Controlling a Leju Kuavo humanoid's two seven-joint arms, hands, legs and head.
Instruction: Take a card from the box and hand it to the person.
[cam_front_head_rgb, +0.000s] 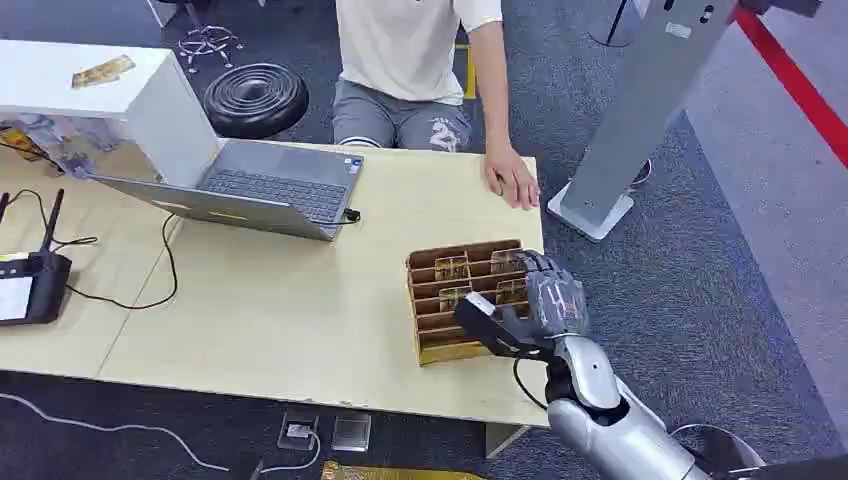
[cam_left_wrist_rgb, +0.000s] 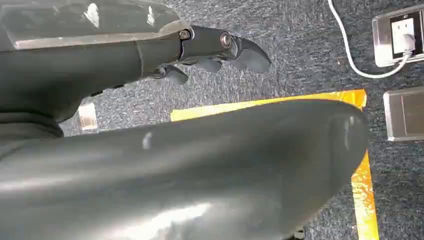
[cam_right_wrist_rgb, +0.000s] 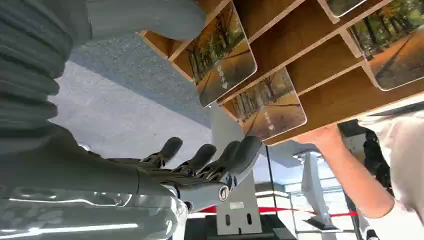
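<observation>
A wooden slotted box (cam_front_head_rgb: 446, 349) stands on the table near its right edge, with several autumn-tree cards upright in its slots, such as one card (cam_front_head_rgb: 452, 268). My right hand (cam_front_head_rgb: 535, 303) hovers over the box's right side, fingers spread, thumb out toward the middle, holding nothing. In the right wrist view my right hand's fingers (cam_right_wrist_rgb: 210, 160) sit just off two cards (cam_right_wrist_rgb: 224, 56) (cam_right_wrist_rgb: 271, 108) in the box (cam_right_wrist_rgb: 320, 62). My left hand (cam_left_wrist_rgb: 212, 50) hangs over the floor with nothing in it. The person's hand (cam_front_head_rgb: 511, 179) rests on the table's far edge.
The person sits across the table behind the box. An open laptop (cam_front_head_rgb: 268, 190) and a white box (cam_front_head_rgb: 110, 95) lie at the far left, and a black router (cam_front_head_rgb: 30, 285) with cables at the left edge. A grey stand (cam_front_head_rgb: 640, 110) rises off the table's right.
</observation>
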